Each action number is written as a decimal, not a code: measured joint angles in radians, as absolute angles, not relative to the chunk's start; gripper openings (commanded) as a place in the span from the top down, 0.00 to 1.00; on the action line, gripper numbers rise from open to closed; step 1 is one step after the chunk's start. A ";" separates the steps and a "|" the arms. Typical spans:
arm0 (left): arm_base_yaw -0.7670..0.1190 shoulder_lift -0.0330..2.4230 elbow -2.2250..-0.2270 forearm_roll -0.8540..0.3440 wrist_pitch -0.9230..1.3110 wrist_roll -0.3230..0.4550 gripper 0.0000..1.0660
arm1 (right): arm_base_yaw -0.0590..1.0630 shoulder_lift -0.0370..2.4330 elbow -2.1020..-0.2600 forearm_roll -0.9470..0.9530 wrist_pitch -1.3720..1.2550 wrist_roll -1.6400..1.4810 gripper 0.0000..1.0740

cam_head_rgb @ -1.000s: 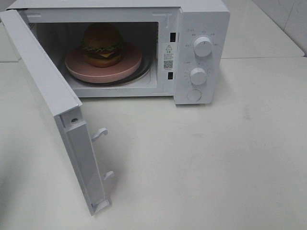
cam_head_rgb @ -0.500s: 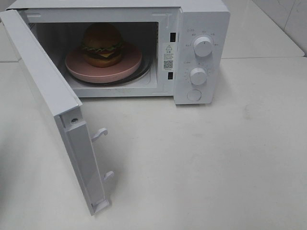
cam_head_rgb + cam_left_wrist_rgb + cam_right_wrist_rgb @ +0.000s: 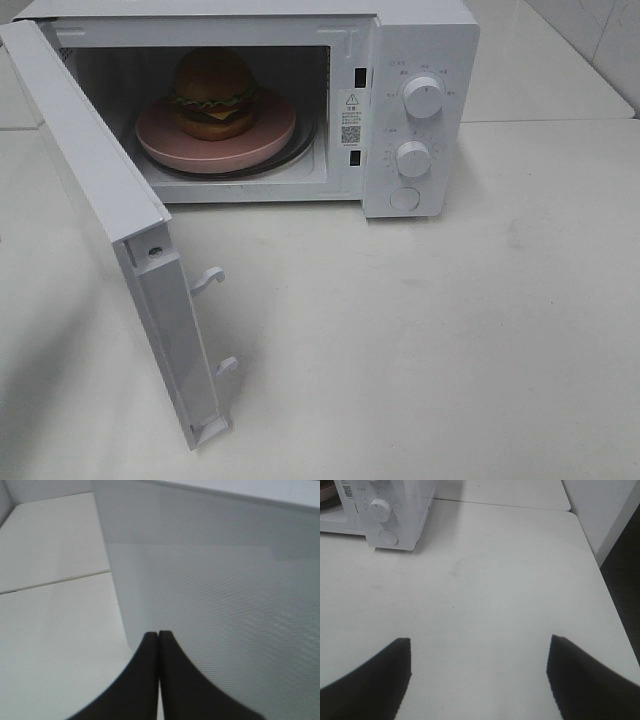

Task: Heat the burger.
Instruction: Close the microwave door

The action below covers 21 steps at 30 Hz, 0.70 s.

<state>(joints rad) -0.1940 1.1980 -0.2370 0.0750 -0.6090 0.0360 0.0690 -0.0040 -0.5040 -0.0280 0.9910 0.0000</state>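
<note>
- Exterior high view: nothing has shifted since the earlier frames. The burger (image 3: pixel 213 93) sits on the pink plate (image 3: pixel 160 140) inside the microwave (image 3: pixel 420 40), towards the back of the plate.
- The microwave door (image 3: pixel 90 170) stands swung wide open to the left, its two latch hooks (image 3: pixel 210 279) pointing right. It juts out over the table (image 3: pixel 450 340) and leaves the opening unblocked.
- On the control panel are an upper knob (image 3: pixel 424 97), a lower knob (image 3: pixel 412 158) and a round button (image 3: pixel 404 198) beneath them. Neither arm shows in this view.
- Left wrist view: the left gripper (image 3: pixel 159 635) is closed, its two dark fingers pressed together with nothing between them. Its tips are just beside the door's outer face (image 3: pixel 225 605), a pale, finely textured panel; whether they touch it I cannot tell. The tabletop (image 3: pixel 50 630) lies beyond.
- Right wrist view: the right gripper (image 3: pixel 480 641) stands wide apart and empty above bare tabletop (image 3: pixel 495 580), well apart from the microwave's front corner (image 3: pixel 405 525). The lower knob (image 3: pixel 380 510) and button (image 3: pixel 388 537) show there.
</note>
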 measured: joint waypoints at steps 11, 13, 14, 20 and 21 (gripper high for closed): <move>-0.195 1.383 -0.241 0.273 -0.829 -0.096 1.00 | 0.069 -0.004 -0.504 -0.028 0.991 0.000 0.33; -0.195 1.408 -0.248 0.273 -0.860 -0.101 1.00 | 0.069 -0.004 -0.504 -0.028 0.991 0.000 0.33; -0.195 1.419 -0.250 0.273 -0.879 -0.102 1.00 | 0.069 -0.004 -0.504 -0.028 0.991 0.000 0.33; -0.202 1.450 -0.268 0.268 -0.922 -0.115 1.00 | 0.069 -0.004 -0.504 -0.028 0.991 0.000 0.33; -0.202 1.450 -0.268 0.268 -0.922 -0.115 1.00 | 0.069 -0.004 -0.504 -0.028 0.991 0.000 0.33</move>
